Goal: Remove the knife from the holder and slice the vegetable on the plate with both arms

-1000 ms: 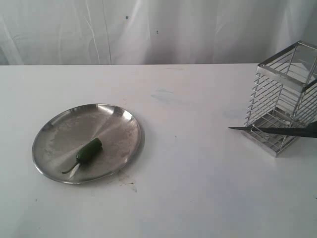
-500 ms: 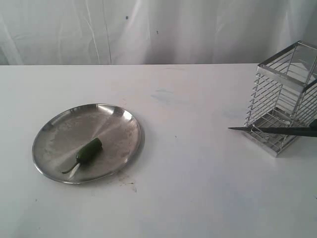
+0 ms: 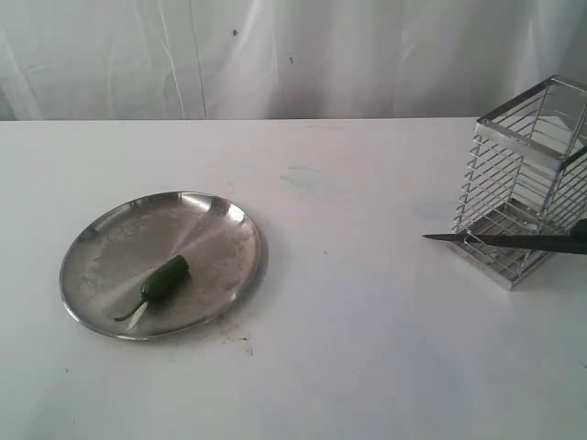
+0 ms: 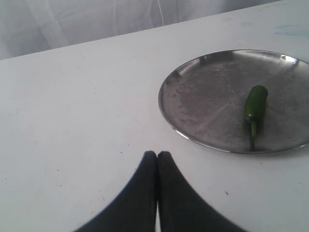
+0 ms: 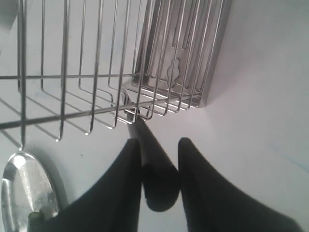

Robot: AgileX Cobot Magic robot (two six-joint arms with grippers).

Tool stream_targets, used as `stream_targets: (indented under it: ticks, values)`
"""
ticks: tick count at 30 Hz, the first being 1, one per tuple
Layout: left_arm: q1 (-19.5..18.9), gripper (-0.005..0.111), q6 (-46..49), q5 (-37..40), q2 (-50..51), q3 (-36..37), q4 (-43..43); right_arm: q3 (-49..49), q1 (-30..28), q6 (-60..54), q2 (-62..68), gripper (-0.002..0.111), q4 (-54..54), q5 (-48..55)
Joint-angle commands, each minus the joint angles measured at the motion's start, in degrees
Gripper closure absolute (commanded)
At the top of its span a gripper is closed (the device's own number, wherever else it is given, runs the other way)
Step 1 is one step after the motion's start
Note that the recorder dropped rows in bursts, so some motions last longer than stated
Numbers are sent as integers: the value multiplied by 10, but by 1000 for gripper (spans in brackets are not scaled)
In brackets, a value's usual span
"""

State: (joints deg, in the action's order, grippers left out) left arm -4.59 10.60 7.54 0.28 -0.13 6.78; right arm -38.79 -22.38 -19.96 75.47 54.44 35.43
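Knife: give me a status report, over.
Left gripper shut, empty. Right gripper shut on the knife, blade level by the holder. Vegetable uncut on the plate.

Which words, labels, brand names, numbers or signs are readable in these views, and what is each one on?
None: no text can be read in any view.
The plate, holder, knife and vegetable carry no visible lettering or marks.
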Motion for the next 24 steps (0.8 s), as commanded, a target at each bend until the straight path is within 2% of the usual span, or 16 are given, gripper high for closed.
stream_targets:
  ticks: [1,4,20,24]
  values:
    - [4,107,-1,-3,-3,1,4,2,1,-55,-18,108,-37,13]
    - [4,107,-1,-3,-3,1,4,2,1,-56,-35,108,-77,3]
    - [4,107,-1,-3,-3,1,4,2,1,-89,-86,108,-110,-9]
    - [4,107,-1,-3,-3,1,4,2,1,-146,-78,108,-110,-24]
